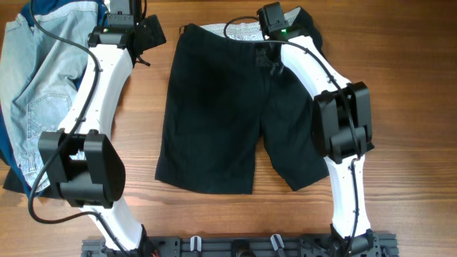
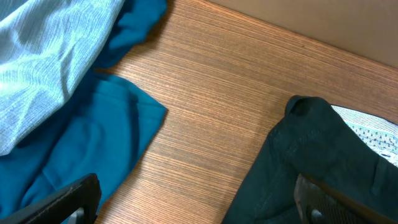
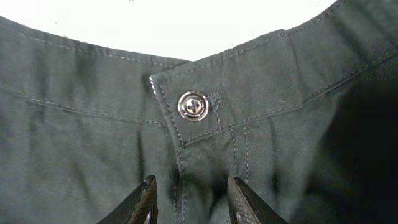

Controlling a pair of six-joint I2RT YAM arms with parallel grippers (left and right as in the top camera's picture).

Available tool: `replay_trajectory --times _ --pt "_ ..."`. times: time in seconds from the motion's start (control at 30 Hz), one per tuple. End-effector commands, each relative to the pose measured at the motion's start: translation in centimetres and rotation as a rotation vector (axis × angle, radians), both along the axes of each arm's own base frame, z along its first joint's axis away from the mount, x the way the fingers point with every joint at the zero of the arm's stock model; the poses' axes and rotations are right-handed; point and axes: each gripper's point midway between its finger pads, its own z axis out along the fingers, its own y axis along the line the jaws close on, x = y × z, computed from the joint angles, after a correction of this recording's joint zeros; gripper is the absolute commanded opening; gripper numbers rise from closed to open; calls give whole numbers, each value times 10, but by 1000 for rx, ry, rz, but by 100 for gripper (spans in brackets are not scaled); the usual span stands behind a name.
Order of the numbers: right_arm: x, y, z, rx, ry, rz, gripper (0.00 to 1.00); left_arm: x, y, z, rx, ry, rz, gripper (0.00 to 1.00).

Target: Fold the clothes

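Note:
Dark shorts (image 1: 214,107) lie flat in the middle of the table, waistband at the far side. My right gripper (image 1: 273,56) is open right over the fly, just below the metal waist button (image 3: 193,105); its fingers (image 3: 191,200) straddle the fly seam. My left gripper (image 1: 146,32) is open over bare wood by the shorts' far left waist corner (image 2: 305,109), with one finger over the shorts (image 2: 311,168) and the other over blue cloth (image 2: 93,143).
A pile of clothes, light denim (image 1: 43,78) over blue fabric (image 1: 7,135), lies at the left side of the table; it also shows in the left wrist view (image 2: 50,56). The table's far edge (image 2: 348,43) runs just past the shorts.

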Motion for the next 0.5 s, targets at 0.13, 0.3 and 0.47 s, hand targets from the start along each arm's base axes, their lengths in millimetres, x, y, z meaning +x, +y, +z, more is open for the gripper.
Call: replay_trajectory --times 0.13,0.3,0.47 --pt "-6 -8 -30 -32 47 -23 36 1 -1 7 -21 -14 7 100" --pt "-5 -9 -29 -38 44 -28 19 1 -1 7 -21 -14 7 100" --pt "-1 -14 -19 -58 14 -41 4 1 -1 7 -21 -14 7 100"
